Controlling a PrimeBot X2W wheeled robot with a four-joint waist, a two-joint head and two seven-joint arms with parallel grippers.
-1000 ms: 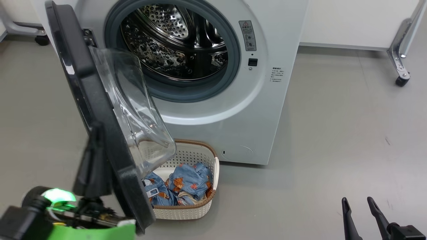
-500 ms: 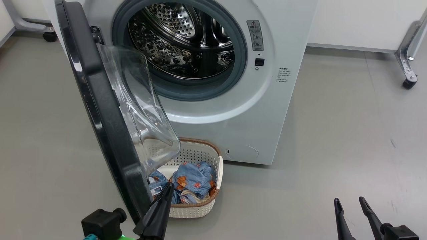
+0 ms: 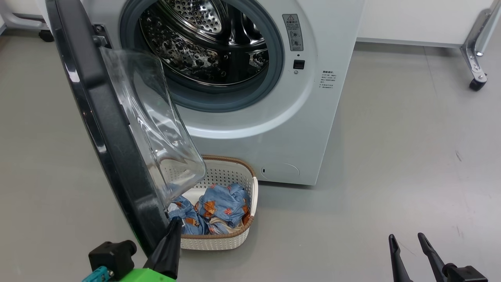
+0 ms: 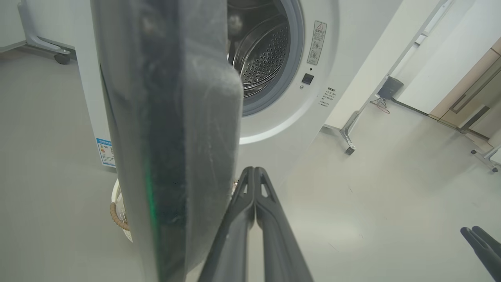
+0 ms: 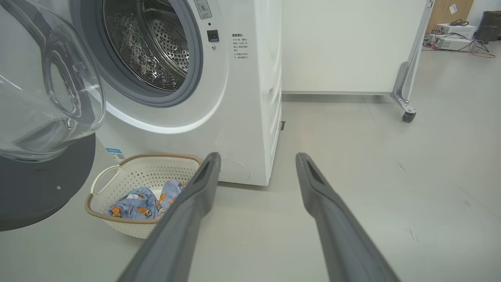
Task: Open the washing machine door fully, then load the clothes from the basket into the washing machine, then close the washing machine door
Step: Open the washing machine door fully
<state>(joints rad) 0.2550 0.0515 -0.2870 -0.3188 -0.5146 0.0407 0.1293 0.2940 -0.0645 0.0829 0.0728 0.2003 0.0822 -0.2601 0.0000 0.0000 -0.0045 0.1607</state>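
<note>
1. Left gripper (image 3: 175,225), lower left of the head view: we see the fingers pressed together, nothing held. The tip sits just beside the lower edge of the door (image 3: 105,129) and in front of the basket (image 3: 219,243). Whether it touches the door, we cannot tell.
2. Right gripper (image 3: 407,237), lower right of the head view: jaws wide apart and empty, over bare floor (image 3: 391,156), well apart from the washer (image 3: 313,117).
3. Door, left half of the head view: open, with its black ring nearly edge-on to us. The clear bowl (image 3: 156,129) bulges toward frame right and overhangs the basket's left part.
4. Basket, lower centre: it stands on the floor just in front of the washer's base, with its left side hidden behind the door.
5. Clothes (image 3: 223,201): we see them crumpled inside the basket, blue with orange patches and a bit of cream showing.
6. Washer, upper centre: the mouth is uncovered. The steel drum (image 3: 203,43) shows inside the grey seal (image 3: 274,66).
7. Wheeled leg (image 3: 475,58), upper right corner, farthest back, on the floor.
</note>
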